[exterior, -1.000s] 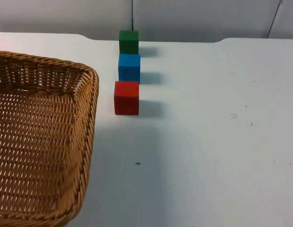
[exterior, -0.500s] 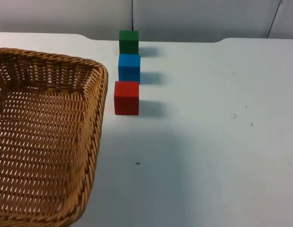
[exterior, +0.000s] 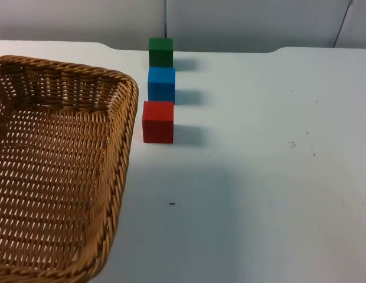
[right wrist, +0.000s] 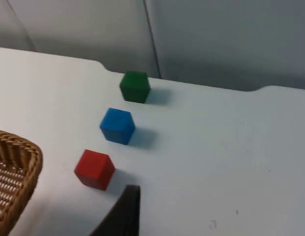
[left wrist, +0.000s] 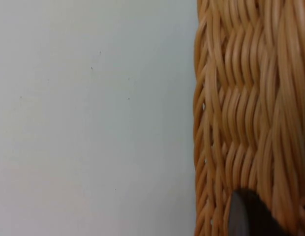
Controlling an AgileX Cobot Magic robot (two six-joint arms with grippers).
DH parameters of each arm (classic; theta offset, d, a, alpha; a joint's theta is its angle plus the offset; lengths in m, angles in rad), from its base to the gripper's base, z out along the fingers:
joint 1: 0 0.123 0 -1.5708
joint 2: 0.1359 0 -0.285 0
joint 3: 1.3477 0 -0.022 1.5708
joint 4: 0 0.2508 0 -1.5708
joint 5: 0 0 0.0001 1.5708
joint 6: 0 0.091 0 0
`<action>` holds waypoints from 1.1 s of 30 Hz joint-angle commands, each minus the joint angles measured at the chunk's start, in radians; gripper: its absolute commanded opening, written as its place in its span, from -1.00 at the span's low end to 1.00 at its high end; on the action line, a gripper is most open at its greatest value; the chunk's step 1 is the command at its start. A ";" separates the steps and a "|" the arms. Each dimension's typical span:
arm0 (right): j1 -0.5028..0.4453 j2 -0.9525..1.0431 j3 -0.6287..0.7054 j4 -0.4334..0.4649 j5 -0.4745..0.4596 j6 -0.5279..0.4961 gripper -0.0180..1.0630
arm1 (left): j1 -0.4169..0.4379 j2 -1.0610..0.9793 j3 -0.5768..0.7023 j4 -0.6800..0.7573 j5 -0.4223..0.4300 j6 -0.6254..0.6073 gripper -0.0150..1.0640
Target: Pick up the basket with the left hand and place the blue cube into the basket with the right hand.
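a: so where does the wicker basket (exterior: 59, 171) sit, and why there?

b: it takes up the near left side of the white table (exterior: 271, 177) in the top view, its right rim just beside the red cube (exterior: 157, 121) but not touching it. it casts a wide shadow on the table to its right, but i judge it still rests on the tabletop, held close to the cubes so the drop will be short.

a: is the left gripper (left wrist: 251, 216) clamped on it?

b: in the left wrist view a black fingertip lies against the woven wall of the basket, which fits a grip on the rim, but i cannot tell from that whether the fingers are closed or apart.

a: and the blue cube (exterior: 162, 84)?

b: it stands on the table in the middle of a row, the green cube (exterior: 160, 52) behind it toward the grey partition wall (exterior: 230, 23), the red one in front. small gaps separate all three.

a: the right gripper (right wrist: 124, 212)?

b: it looks down on the row from well apart, one dark fingertip showing near the red cube. i cannot tell how its fingers stand. my guess is it is lining up on the blue cube, and the close neighbours leave little room for the fingers.
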 commanded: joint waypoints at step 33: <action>0.536 1.310 -1.078 -0.517 0.025 0.869 0.87 | 0.005 -0.004 -0.008 -0.037 -0.001 0.016 -0.98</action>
